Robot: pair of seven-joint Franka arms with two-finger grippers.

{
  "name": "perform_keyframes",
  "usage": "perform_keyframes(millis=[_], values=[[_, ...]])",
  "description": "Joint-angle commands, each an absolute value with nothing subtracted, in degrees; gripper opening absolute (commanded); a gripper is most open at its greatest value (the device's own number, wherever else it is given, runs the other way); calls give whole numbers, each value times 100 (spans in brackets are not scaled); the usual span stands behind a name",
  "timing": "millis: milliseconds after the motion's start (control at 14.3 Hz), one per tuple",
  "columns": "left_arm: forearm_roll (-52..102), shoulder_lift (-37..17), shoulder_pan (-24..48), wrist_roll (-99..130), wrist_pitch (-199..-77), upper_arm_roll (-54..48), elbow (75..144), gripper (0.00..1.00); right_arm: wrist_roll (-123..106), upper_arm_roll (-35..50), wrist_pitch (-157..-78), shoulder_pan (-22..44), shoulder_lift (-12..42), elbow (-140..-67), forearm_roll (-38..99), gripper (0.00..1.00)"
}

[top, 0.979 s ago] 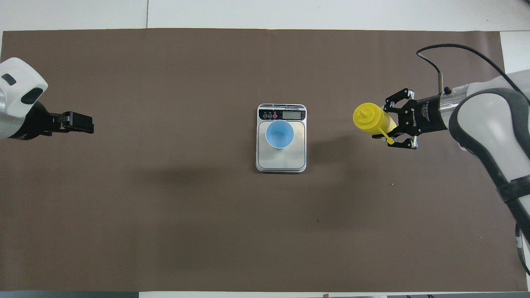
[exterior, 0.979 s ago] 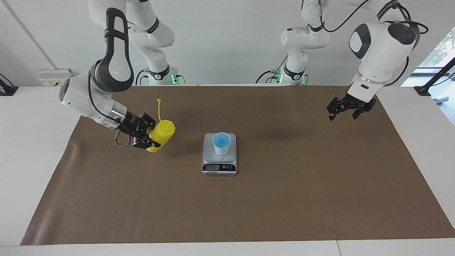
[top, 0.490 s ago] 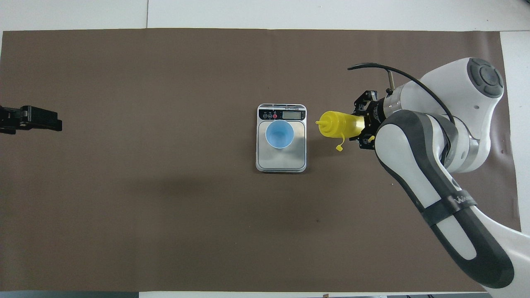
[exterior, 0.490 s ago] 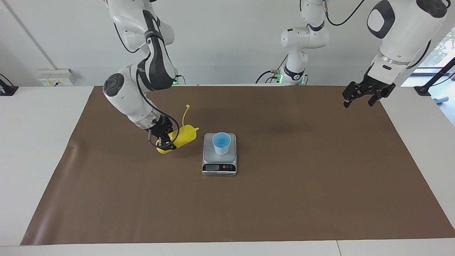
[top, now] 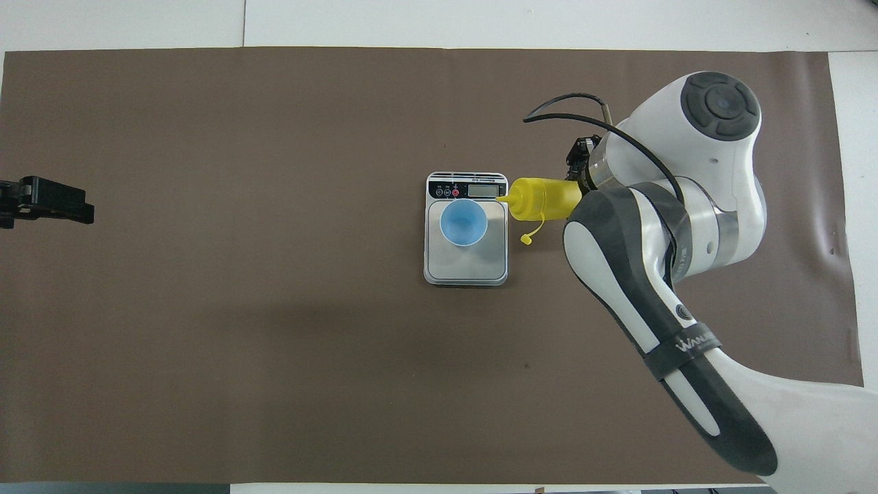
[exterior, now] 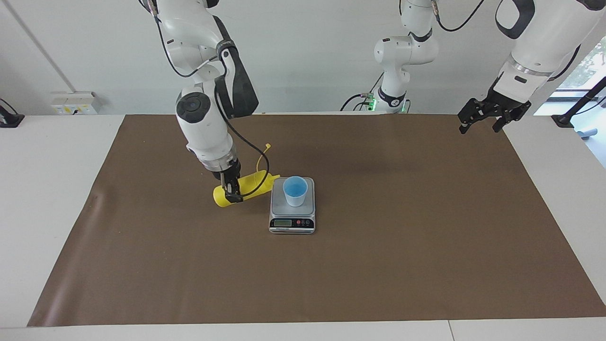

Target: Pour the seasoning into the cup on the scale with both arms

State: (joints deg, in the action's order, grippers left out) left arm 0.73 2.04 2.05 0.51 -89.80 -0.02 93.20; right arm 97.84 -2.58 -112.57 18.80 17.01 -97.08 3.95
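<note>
My right gripper (exterior: 231, 191) is shut on the base half of the yellow seasoning bottle (exterior: 246, 185). It holds the bottle tipped almost flat, low over the mat. The nozzle points at the scale (exterior: 292, 223) and its tip reaches the platform's edge, short of the cup. The tethered cap (exterior: 268, 146) hangs open. The light-blue cup (exterior: 295, 190) stands upright on the scale. In the overhead view the bottle (top: 543, 199) lies beside the scale (top: 466, 264) and cup (top: 464, 222); my arm hides most of the right gripper. My left gripper (exterior: 492, 119) waits, open and empty, raised over the mat's side edge at the left arm's end.
A brown mat (exterior: 378, 265) covers most of the white table (exterior: 52, 156). A socket box (exterior: 75, 102) and a black mount (exterior: 9, 121) stand at the right arm's end, near the wall.
My right arm has carried the bottle toward the scale and tipped it from leaning to nearly flat. My left gripper has risen and drawn back toward the mat's side edge.
</note>
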Motion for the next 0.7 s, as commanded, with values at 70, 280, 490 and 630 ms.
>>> perform_keyframes(millis=[70,280,490,630], values=[[176,123,150,-79,-8745,-9,9167,100,10072,-272,-10319,2144,2522,-8315,-420,0],[185,158,123,-88,-8789,9,9237,100,10072,-255,-9881,2390,2636,-8244,-1062,0],[193,176,114,-149,-8807,9,9290,100,10090,-264,-9660,2548,2768,-8051,-1300,0],[193,176,106,-272,-8824,9,9299,100,10099,-272,-9554,2628,2777,-7972,-1336,0]])
